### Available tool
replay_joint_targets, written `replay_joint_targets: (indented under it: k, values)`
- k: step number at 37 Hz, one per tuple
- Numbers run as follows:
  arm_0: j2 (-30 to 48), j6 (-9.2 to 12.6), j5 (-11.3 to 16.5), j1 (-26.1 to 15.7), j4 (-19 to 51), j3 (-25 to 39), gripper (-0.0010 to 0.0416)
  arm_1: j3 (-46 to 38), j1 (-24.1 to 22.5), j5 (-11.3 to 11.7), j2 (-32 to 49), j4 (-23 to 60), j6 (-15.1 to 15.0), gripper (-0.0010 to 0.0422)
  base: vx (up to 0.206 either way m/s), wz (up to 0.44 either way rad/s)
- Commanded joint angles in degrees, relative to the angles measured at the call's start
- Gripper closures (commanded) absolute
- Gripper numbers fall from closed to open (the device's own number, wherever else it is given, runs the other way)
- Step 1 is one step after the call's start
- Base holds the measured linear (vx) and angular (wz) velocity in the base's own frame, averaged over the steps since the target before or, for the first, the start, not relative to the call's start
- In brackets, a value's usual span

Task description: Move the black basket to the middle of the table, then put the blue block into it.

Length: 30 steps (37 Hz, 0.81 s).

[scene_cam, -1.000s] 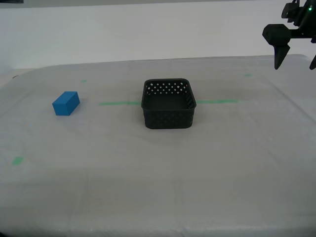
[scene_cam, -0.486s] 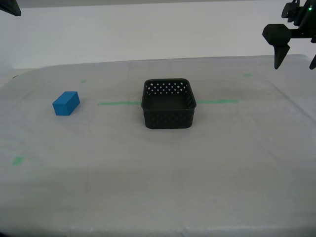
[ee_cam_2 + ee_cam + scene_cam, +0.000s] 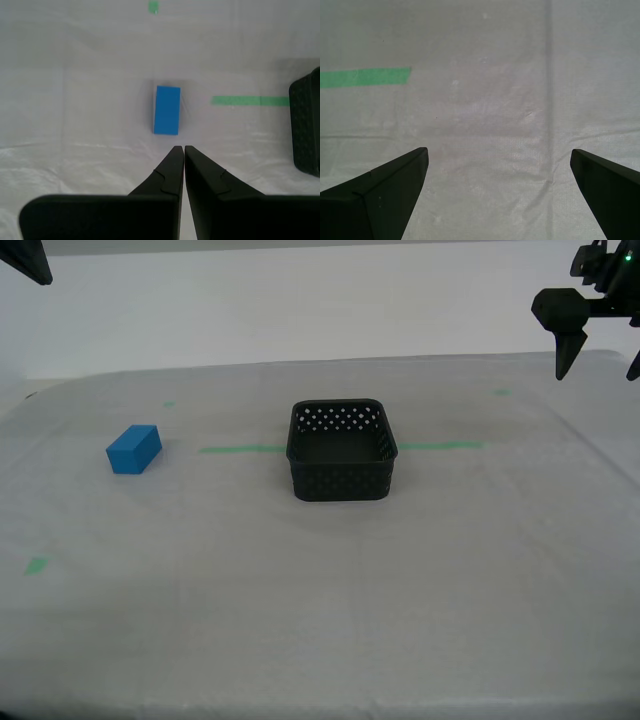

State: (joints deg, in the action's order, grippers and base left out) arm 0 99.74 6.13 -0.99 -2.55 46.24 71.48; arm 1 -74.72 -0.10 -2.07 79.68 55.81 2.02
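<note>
My first claw [image 3: 497,165] spread wide, my second claw [image 3: 180,150] clenched empty — blue block [image 3: 167,110] beyond, no readable writing.

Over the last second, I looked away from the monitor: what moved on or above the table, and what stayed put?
An arm has come into the exterior view's top left corner and pushed further in. Nothing was taken hold of or let go.

The blue block, the black basket and the arm at the exterior view's top right stayed as they were.
</note>
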Motion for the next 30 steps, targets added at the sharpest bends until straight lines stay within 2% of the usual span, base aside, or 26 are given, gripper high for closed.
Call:
replay_joint_targets:
  k: [1,11,30]
  values:
    - [0.00,-0.13,0.02,-0.02,0.04,0.02,0.0007,-3.37,0.00,-0.15,2.32,3.72,-1.20,0.0412,0.000,0.000]
    - [0.00,-0.13,0.02,-0.02,0.02,0.02,0.0007,-9.33,0.00,-0.11,8.39,7.50,-2.08,0.0412,0.000,0.000]
    - [0.00,-0.13,0.02,-0.02,-0.09,0.02,0.0007,-10.10,0.07,-0.15,17.29,6.21,-2.64,0.0412,0.000,0.000]
